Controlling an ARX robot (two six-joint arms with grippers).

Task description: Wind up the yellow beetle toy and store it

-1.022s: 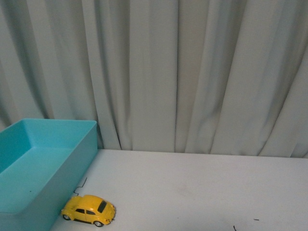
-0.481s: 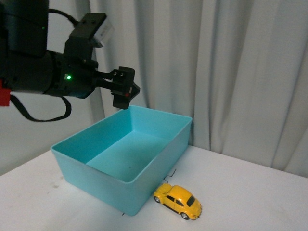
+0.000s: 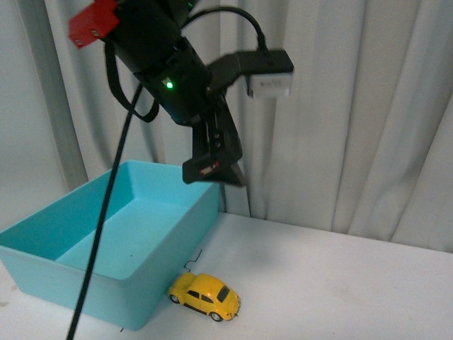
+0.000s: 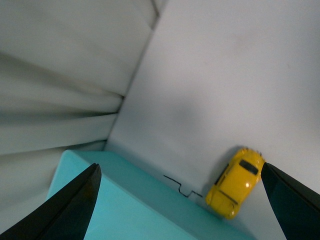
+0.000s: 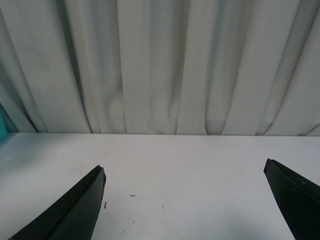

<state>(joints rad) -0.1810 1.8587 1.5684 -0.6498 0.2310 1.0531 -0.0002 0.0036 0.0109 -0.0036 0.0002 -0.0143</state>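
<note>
Yellow beetle toy, end-on beside bin

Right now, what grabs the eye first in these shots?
The black left arm dominates the front view, its open left gripper hanging high by the teal bin. Below it the glossy yellow beetle toy sits on the white table, right beside the bin's near corner.
</note>
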